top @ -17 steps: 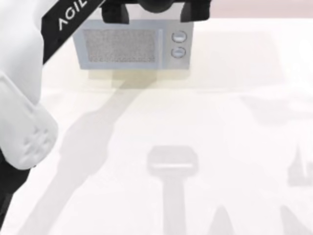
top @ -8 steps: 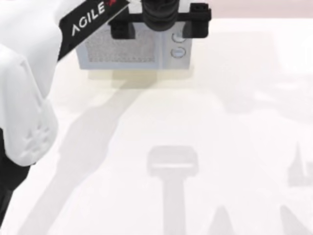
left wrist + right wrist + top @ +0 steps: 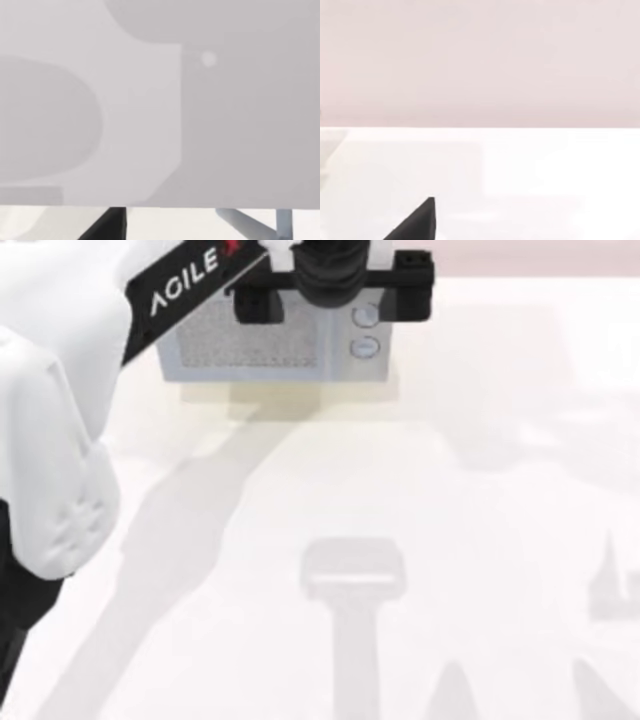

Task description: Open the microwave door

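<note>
The microwave (image 3: 385,360) stands at the table's far edge, left of centre, in the top view. Its door (image 3: 245,345) is shut flat against the front, with the slim handle (image 3: 326,345) at its right edge beside two round knobs (image 3: 367,344). My left gripper (image 3: 333,295) hangs over the upper front of the microwave, open wide, its black fingers (image 3: 255,304) spread across the door's top, the upper knob showing between them. A grey microwave face (image 3: 225,125) fills the left wrist view. Of my right gripper (image 3: 420,222), only a dark tip shows in the right wrist view, over bare table.
The white table (image 3: 450,490) stretches toward the near side, crossed by arm shadows. My left arm's bulky white link (image 3: 50,440) covers the table's left side. A pale pink wall (image 3: 480,60) rises behind the table edge.
The left gripper has come nearer and slightly right over the microwave's front, now covering the top of the door but not the upper knob. The door has not moved.
</note>
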Tool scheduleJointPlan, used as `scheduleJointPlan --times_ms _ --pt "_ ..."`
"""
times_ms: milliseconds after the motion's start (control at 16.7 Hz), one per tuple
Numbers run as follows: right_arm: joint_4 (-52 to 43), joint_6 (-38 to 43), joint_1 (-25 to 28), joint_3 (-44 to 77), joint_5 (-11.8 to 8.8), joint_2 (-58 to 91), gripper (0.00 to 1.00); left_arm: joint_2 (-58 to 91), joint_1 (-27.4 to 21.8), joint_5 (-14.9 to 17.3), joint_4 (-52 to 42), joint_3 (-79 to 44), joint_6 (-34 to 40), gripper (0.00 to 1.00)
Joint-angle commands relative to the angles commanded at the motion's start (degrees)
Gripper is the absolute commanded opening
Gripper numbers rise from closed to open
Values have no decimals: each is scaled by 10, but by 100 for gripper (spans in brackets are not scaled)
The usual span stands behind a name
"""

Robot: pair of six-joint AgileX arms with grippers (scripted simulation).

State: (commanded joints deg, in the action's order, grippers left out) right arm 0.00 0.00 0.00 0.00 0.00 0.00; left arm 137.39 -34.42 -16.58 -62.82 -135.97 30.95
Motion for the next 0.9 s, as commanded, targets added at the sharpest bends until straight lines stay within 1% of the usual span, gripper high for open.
scheduleJointPlan --times_ms 600,660,900 --pt "0 0 0 0 0 0 100 0 0 0 0 0 0 2" --pt "0 0 0 0 0 0 100 0 0 0 0 0 0 0" --pt "0 0 0 0 0 0 100 0 0 0 0 0 0 0"
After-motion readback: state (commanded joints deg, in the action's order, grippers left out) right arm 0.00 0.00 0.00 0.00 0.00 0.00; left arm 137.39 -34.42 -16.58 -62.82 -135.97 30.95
